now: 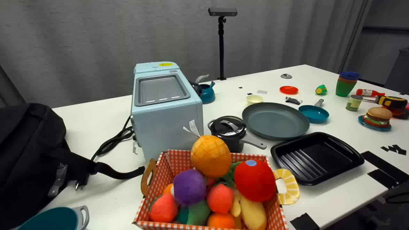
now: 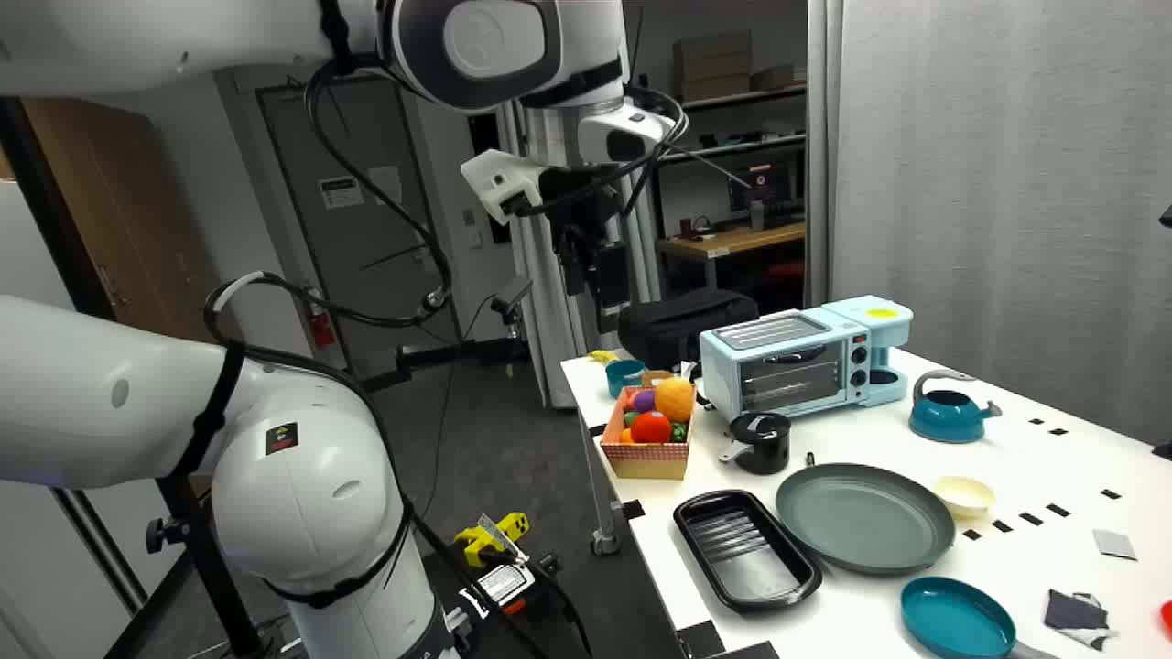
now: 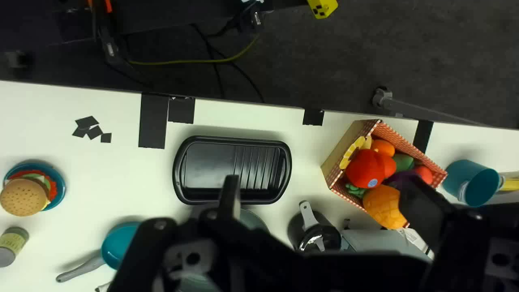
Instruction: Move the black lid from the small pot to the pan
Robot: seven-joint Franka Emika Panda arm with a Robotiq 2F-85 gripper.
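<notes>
On the table (image 1: 96, 118): one black lid (image 1: 227, 126) atop one small pot (image 1: 235, 143) | one pan (image 1: 275, 121) | one gripper (image 3: 322, 188) aloft, spread wide

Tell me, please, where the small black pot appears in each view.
In an exterior view: small black pot, near centre, left of the ribbed grill tray.
In an exterior view: small black pot, right of centre, lower half.
In the wrist view: small black pot, below and right of centre.
Shared landmark: the ribbed grill tray.

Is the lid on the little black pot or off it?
It's on. In both exterior views, the black lid covers the top of the small pot, and the pan has no lid.
</notes>
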